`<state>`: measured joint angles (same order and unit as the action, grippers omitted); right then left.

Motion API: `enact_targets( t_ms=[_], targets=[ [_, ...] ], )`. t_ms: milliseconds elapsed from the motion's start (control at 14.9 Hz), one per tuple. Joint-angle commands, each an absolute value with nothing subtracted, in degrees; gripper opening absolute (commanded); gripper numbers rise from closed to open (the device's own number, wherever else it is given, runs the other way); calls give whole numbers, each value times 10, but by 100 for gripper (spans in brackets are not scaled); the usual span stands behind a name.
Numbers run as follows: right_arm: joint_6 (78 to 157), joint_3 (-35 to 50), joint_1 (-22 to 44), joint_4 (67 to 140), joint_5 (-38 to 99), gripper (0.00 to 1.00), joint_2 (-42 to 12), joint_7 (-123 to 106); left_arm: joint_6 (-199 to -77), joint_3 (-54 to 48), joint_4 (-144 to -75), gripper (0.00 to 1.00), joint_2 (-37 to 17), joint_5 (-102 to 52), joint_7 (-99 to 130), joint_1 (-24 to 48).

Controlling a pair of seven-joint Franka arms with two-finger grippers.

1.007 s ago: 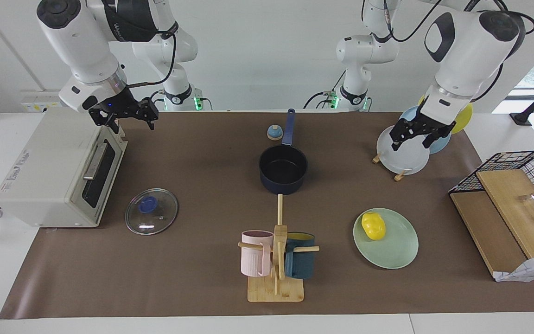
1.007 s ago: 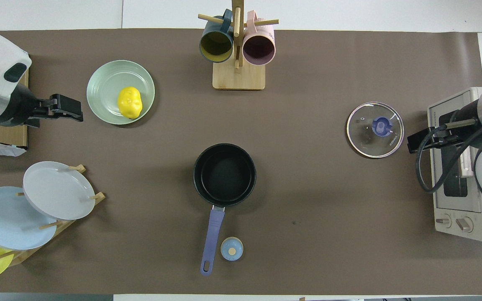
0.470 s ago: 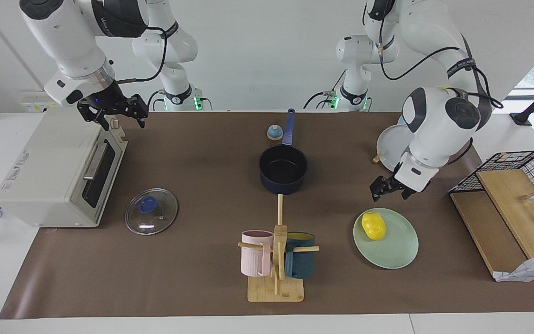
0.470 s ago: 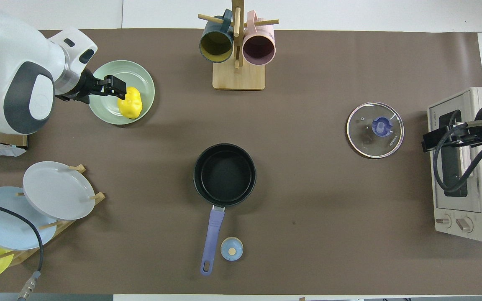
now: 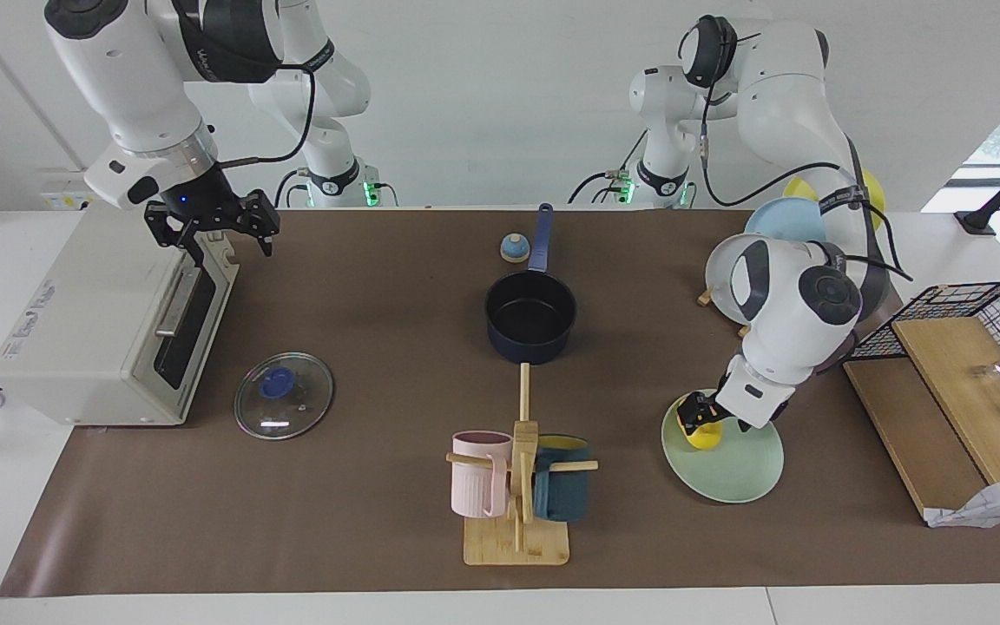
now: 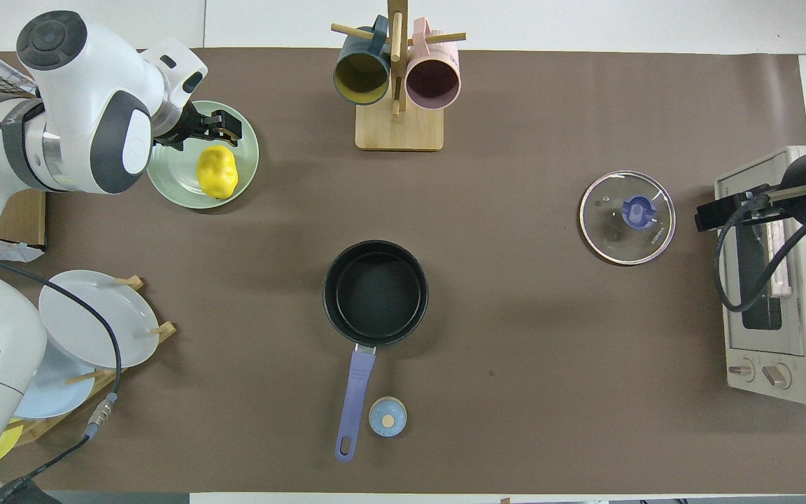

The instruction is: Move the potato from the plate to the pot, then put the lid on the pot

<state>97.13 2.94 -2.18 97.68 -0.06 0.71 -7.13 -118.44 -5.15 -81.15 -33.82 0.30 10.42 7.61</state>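
Facing view shows the left gripper (image 5: 698,417) low over the plate (image 5: 730,469), its fingers spread wide with the potato (image 5: 701,431) right at them; one dark fingertip shows against the yellow, and whether the fingers actually touch it cannot be told. Nothing is lifted: the potato lies on the plate, on the part of it nearer to the robots. From overhead the same gripper (image 6: 224,129) reads as sitting over the plate's (image 6: 168,178) rim just beside the potato (image 6: 217,171), with the arm's white wrist covering one edge of the plate. The plate lies toward the left arm's end of the brown mat (image 5: 361,521), in its half farther from the robots.

The right gripper (image 5: 213,224) hangs in the air with its fingers wide apart and nothing between them, over the door of the toaster oven (image 5: 109,321) at the right arm's end of the table; that arm is moving.

The pot (image 5: 530,317) stands in the middle of the mat, open and with nothing in it, its long handle pointing toward the robots. A small blue bell (image 5: 514,248) sits just beside that handle, near the mat's edge closest to the robots. The lid (image 5: 283,395) lies flat on the mat, knob up, in front of the toaster oven. A wooden mug stand (image 5: 517,521) with a pink and a dark teal mug stands at the mat's edge farthest from the robots.
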Motion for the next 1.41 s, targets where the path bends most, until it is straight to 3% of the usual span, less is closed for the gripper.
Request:
enact_targets(
  t_ms=[0, 336, 537, 873, 1007, 1074, 1343],
  targets=[
    [1028, 33, -33, 982, 10, 100, -38, -91, -1193, -46, -825, 100, -340, 20, 113, 76],
    [1162, 33, -30, 1004, 9, 100, -109, -98, -1196, -43, -853, 100, -333, 22, 147, 82],
    [1266, 33, -26, 1069, 10, 100, -123, -129, -1246, -43, -914, 100, -310, 22, 170, 82],
    [1284, 33, -25, 1088, 10, 100, -156, -152, -1224, -43, -897, 100, -311, 21, 173, 78],
    [1334, 33, -32, 1117, 11, 100, -168, -188, -1207, -42, -891, 87, -312, 22, 174, 81],
    [1350, 33, -33, 1124, 11, 100, -172, -196, -1207, -42, -894, 75, -311, 23, 175, 80],
    [1346, 33, -32, 1127, 11, 100, -177, -198, -1212, -42, -902, 66, -310, 23, 175, 80]
  ],
)
